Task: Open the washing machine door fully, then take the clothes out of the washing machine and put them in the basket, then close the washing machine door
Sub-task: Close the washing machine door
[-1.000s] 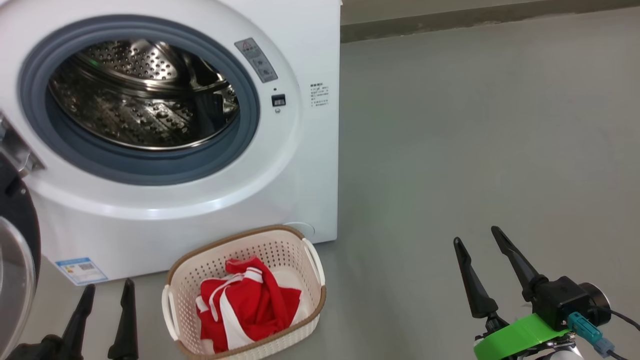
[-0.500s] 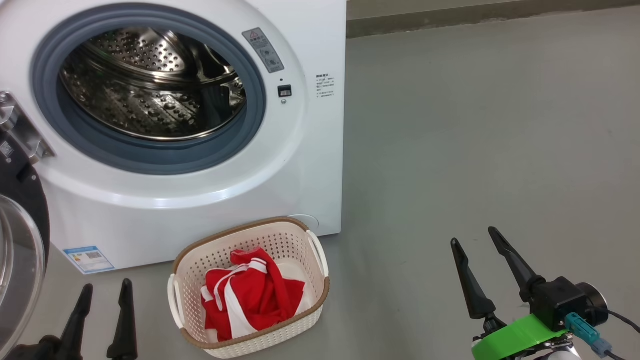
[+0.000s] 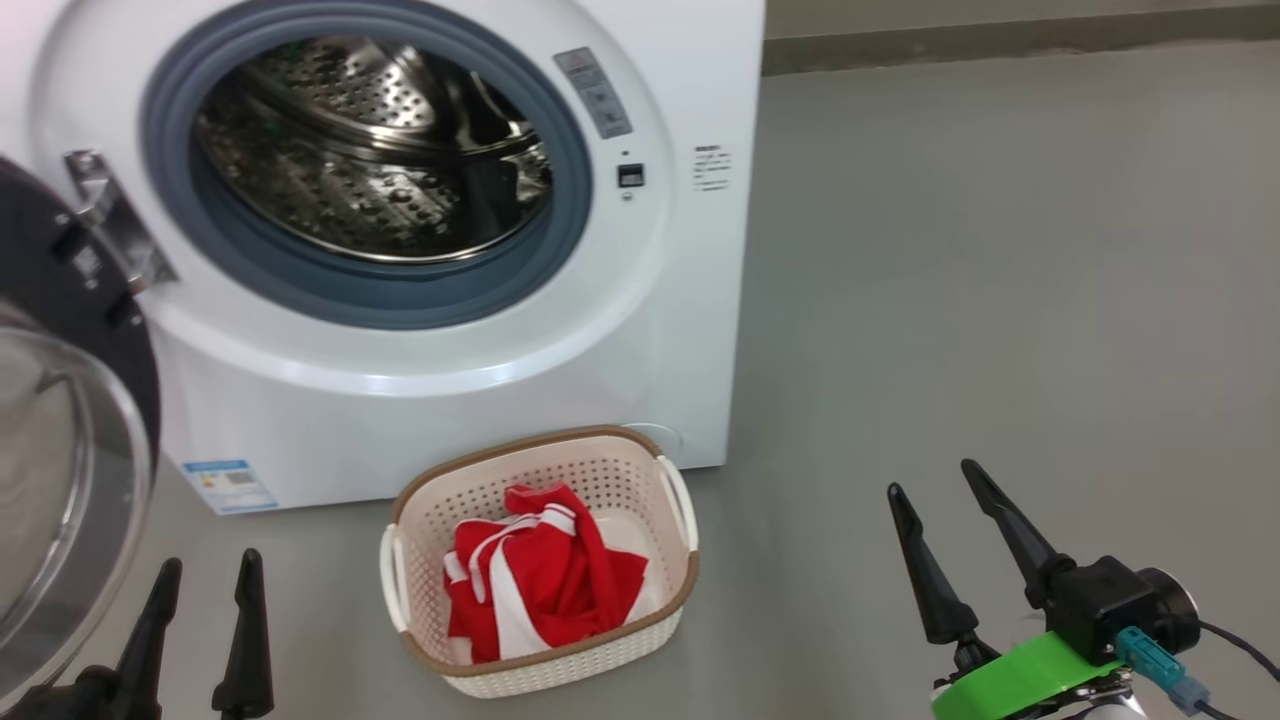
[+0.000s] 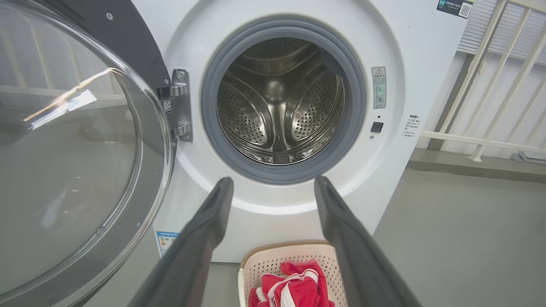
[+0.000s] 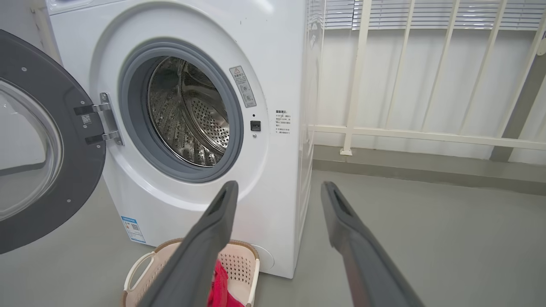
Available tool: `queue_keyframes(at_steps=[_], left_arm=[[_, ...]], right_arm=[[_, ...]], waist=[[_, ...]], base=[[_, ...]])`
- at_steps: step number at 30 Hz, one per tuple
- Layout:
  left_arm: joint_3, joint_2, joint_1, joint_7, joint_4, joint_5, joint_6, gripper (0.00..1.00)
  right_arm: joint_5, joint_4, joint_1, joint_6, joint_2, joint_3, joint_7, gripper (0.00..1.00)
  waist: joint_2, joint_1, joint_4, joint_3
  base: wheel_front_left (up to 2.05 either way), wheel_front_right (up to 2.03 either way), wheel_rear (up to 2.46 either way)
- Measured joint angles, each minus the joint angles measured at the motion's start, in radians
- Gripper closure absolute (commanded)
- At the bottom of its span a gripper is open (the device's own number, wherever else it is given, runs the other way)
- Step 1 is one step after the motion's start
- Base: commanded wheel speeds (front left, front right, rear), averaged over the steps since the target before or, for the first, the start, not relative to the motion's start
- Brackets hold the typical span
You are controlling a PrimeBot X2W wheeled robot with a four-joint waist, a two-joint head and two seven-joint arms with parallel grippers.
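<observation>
Your head's swung left, so the washing machine door (image 3: 30,250) shows more; clothes (image 3: 545,580) sit in the basket (image 3: 540,438) on the floor (image 3: 1000,300), left gripper (image 3: 211,560) and right gripper (image 3: 930,478) gape empty, so closing's next

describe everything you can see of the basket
The basket is small, cream-white perforated plastic, a rounded rectangle with a brown woven-look rim and white side handles. It stands upright on the grey floor, close before the washing machine. The crumpled red clothes with white stripes lie inside.
</observation>
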Motion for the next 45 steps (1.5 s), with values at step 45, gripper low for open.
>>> queue_keyframes(at_steps=[45], left_arm=[[0.026, -0.013, -0.003, 0.0, -0.041, 0.069, 0.012, 0.0]], right_arm=[[0.017, 0.016, -0.072, 0.0, -0.001, 0.04, 0.0, 0.0]], waist=[[-0.0001, 0.0, 0.494, 0.002]], base=[[0.0, 0.0, 0.0]])
